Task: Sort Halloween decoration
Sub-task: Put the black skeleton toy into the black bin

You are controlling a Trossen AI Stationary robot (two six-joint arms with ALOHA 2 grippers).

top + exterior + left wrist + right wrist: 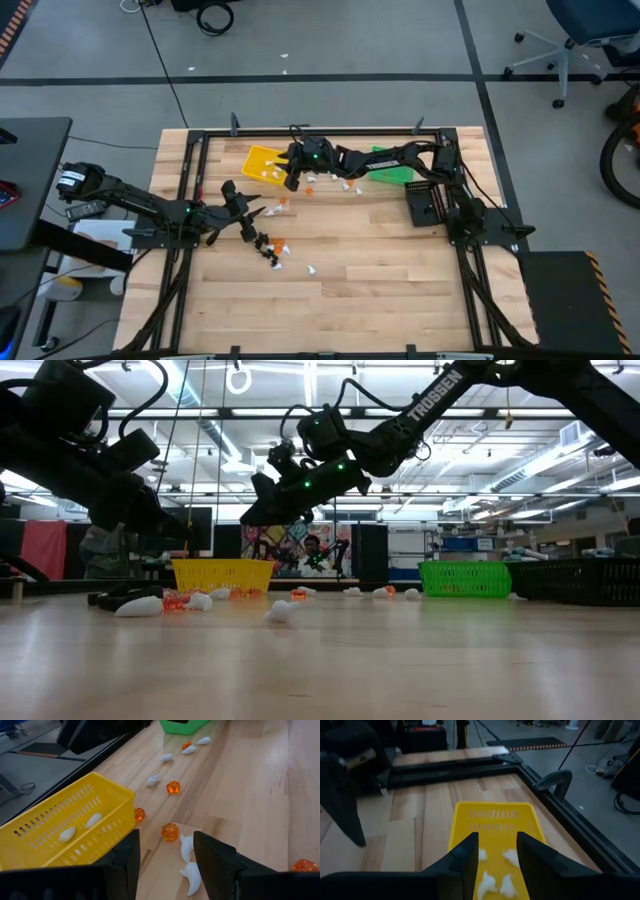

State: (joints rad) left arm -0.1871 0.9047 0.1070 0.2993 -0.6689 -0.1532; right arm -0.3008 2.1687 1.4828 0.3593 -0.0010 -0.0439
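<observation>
The Halloween decoration lies scattered on the wooden table as tiny white and orange trinkets: one group (275, 250) near the middle, another (338, 184) farther back. An orange pumpkin (169, 831) and white pieces (187, 848) lie just past my left gripper (165, 837), which hovers open at the table's left (250, 215). My right gripper (497, 840) is open above the yellow bin (492, 827), at the back (293, 178). Several white pieces (511, 857) lie on the bin's floor. Nothing is between either gripper's fingers.
A green bin (390, 168) stands at the back right of the yellow bin (262, 163), and a black bin (428, 205) stands at the right. A black frame (200, 135) runs round the table's edges. Bare wood lies toward the near edge.
</observation>
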